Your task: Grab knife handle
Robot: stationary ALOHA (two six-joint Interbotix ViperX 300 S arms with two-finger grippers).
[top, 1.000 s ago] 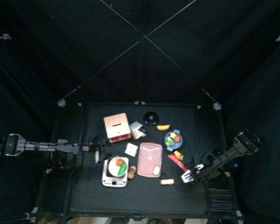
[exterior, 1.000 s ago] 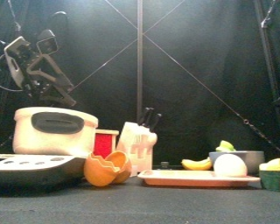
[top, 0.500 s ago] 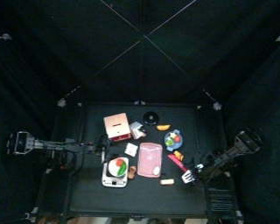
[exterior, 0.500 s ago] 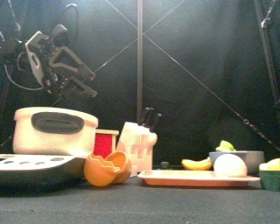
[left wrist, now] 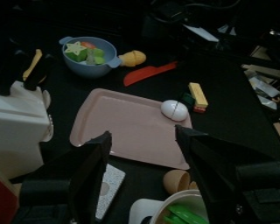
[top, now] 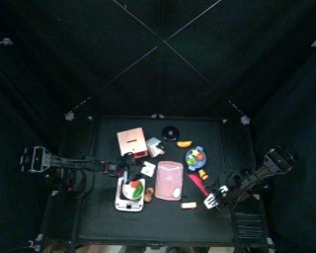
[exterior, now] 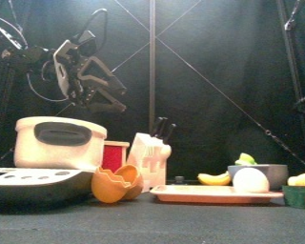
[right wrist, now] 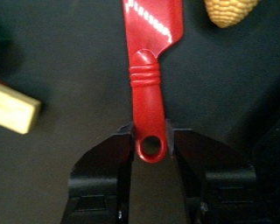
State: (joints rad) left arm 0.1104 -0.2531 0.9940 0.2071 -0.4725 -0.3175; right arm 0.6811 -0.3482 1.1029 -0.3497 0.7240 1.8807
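A red knife [right wrist: 146, 52] lies flat on the table, its handle end with a hole [right wrist: 147, 144] between the jaws of my right gripper [right wrist: 149, 153], which stand close on either side of it. It also shows in the top view [top: 197, 183] and the left wrist view [left wrist: 149, 73]. A white knife block [exterior: 150, 157] with black handles [exterior: 160, 127] stands mid-table. My left gripper [left wrist: 143, 144] is open and empty, high up to the left of the pink tray [left wrist: 113, 131]; in the front view [exterior: 98, 91] it hangs above the white cooker [exterior: 60, 143].
An egg [left wrist: 174, 109] sits on the tray. A bowl of fruit [left wrist: 87, 54], a corn cob [right wrist: 230, 10], a yellow block [right wrist: 8, 115], a broken eggshell [exterior: 114, 184] and a white scale [top: 126, 195] crowd the table.
My left arm has swung to the right, out over the table's left side, and its gripper has tilted. The right arm has stayed put.
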